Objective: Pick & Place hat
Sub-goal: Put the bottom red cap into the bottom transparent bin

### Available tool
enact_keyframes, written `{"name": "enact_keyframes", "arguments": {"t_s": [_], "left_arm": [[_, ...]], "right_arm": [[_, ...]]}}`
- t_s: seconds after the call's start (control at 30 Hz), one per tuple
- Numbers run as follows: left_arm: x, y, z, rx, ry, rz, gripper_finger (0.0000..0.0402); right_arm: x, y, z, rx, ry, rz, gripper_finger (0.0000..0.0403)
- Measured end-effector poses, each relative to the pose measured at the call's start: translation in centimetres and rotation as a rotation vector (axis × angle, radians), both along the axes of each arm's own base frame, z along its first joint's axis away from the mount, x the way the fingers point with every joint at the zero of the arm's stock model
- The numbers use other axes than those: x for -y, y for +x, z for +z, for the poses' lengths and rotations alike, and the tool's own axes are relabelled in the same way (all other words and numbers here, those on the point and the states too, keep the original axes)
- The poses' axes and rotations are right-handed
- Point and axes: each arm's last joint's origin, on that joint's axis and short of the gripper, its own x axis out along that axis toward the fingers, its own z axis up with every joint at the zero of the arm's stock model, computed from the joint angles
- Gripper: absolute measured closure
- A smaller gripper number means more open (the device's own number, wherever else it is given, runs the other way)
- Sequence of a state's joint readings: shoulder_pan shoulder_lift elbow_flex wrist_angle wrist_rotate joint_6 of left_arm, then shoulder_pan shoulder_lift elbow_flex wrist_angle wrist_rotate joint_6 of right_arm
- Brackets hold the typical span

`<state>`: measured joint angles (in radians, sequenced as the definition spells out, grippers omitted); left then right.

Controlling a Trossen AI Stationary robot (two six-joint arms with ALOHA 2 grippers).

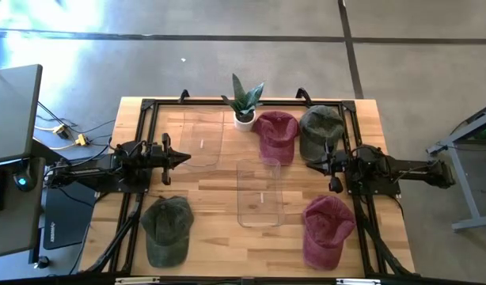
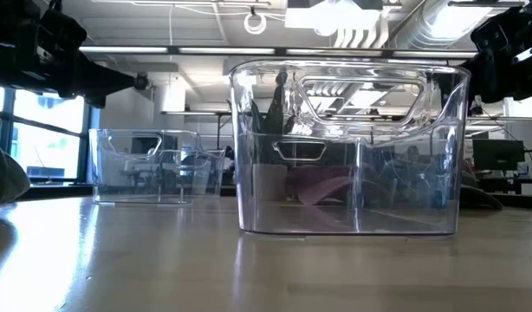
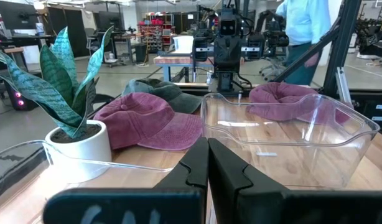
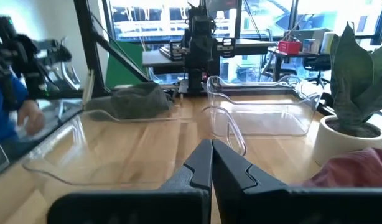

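Note:
Four caps lie on the wooden table: a maroon cap (image 1: 275, 136) and a green cap (image 1: 320, 131) at the far side, a green cap (image 1: 168, 229) near left, and a maroon cap (image 1: 328, 229) near right. My left gripper (image 1: 184, 158) hovers at the table's left, beside the far clear bin, with its fingers (image 3: 208, 168) shut on nothing. My right gripper (image 1: 313, 164) hovers at the table's right, just near of the far green cap, also shut (image 4: 211, 165) and holding nothing. Each cap rests crown up on the table.
Two clear plastic bins stand on the table, one far left of centre (image 1: 202, 138) and one in the middle (image 1: 260, 192). A potted plant (image 1: 244, 103) stands at the far edge between them. Black frame rails run along the table's sides. A person shows far off in the left wrist view.

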<state>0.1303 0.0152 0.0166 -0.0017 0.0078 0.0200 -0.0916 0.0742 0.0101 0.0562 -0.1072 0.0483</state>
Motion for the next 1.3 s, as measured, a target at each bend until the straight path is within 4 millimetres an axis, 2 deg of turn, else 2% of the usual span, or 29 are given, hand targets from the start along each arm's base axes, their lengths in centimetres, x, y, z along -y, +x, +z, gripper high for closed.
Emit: {"name": "enact_keyframes", "arguments": {"t_s": [0.3,0.47,0.57,0.77,0.9,1.13,1.3], "left_arm": [[0.0,0.0,0.0,0.000,0.000,0.000,0.0402],[0.0,0.0,0.0,0.000,0.000,0.000,0.0402],[0.0,0.0,0.0,0.000,0.000,0.000,0.0402],[0.0,0.0,0.0,0.000,0.000,0.000,0.0402],[0.0,0.0,0.0,0.000,0.000,0.000,0.0402],[0.0,0.0,0.0,0.000,0.000,0.000,0.0402],[0.0,0.0,0.0,0.000,0.000,0.000,0.0402]], "right_arm": [[0.2,0.0,0.0,0.000,-0.091,-0.084,0.0402],[0.4,0.0,0.3,0.023,-0.092,-0.121,0.0402],[0.3,0.0,0.6,0.058,-0.025,-0.120,0.0402],[0.2,-0.2,2.1,0.220,0.022,-0.083,0.0402],[-0.3,-0.4,3.4,0.234,0.054,-0.021,0.0402],[-1.0,-0.5,5.3,0.042,0.060,-0.059,0.0403],[-1.5,0.3,6.1,-0.139,0.080,-0.105,0.0403]]}}
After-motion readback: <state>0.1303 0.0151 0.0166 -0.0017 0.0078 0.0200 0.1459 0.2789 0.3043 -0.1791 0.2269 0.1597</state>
